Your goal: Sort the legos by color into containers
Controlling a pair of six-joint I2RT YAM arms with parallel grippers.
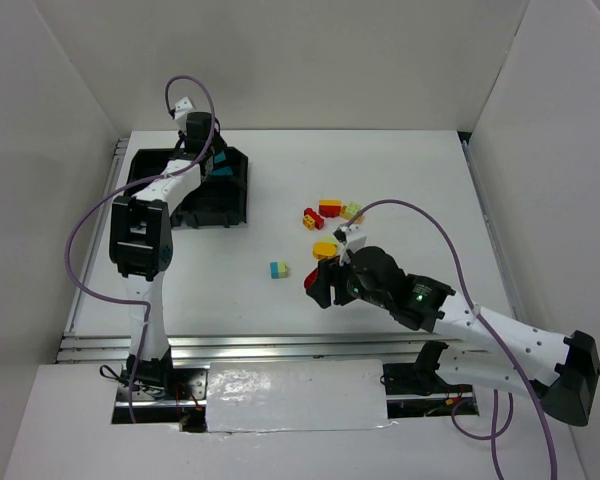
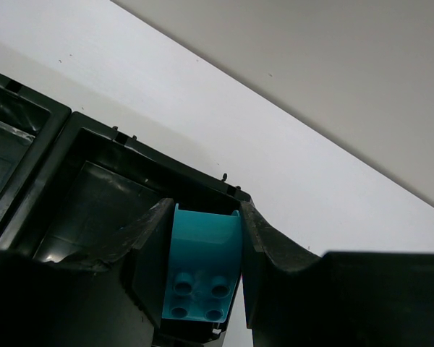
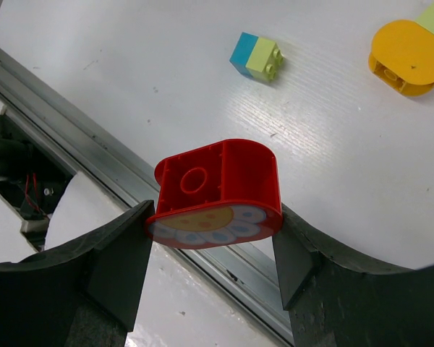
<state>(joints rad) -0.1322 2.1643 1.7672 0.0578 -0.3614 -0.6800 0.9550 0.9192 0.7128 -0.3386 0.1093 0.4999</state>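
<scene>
Now left end effector [image 2: 202, 249] grips teal brick [image 2: 201, 271], right one [image 3: 213, 249] red brick [image 3: 218, 181].

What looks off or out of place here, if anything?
Nothing stands out. Left hand grips a teal brick over the black tray; right hand grips a red rounded brick above the table. Remaining bricks lie loose on the table.

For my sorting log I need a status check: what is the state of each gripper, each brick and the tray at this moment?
left gripper: shut on the teal brick, above the black tray.
right gripper: shut on the red rounded brick, held in the air.
blue-green brick: loose on the table.
yellow rounded brick: loose on the table.
remaining bricks: loose, clustered on the table.
</scene>
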